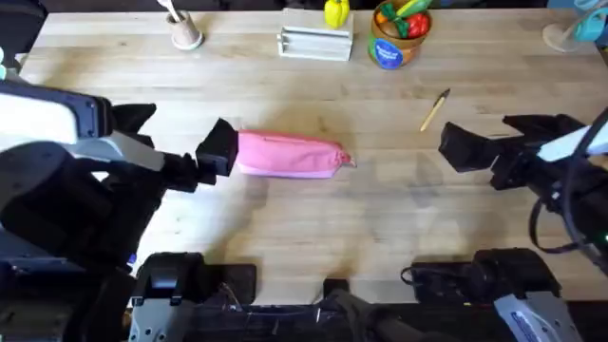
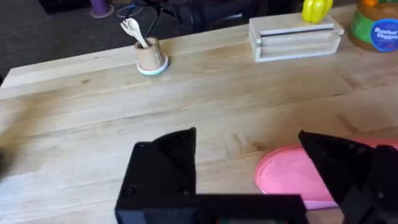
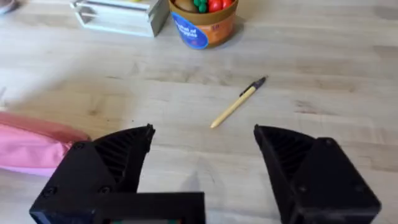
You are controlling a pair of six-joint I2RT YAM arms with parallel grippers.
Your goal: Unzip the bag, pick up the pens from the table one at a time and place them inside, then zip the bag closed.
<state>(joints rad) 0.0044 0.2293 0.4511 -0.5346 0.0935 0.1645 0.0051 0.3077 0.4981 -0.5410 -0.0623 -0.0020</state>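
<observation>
Pen [image 3: 238, 103] lies beyond spread right pincer [image 3: 202, 155].

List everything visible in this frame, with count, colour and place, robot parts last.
bag: 1, pink, mid-table, lying lengthwise.
pen: 1, tan-yellow with dark tip, right of the bag, lying alone.
wooden cup: 1, tan, far left edge, holding light utensils.
slotted holder: 1, pale wood, far centre.
yellow toy: 1, on top of the holder.
tub: 1, orange with blue label, holds toy vegetables, far right of centre.
table: 1, light wood.
left gripper: black, jaws open at the bag's left end.
right gripper: black, jaws open, near the pen.
</observation>
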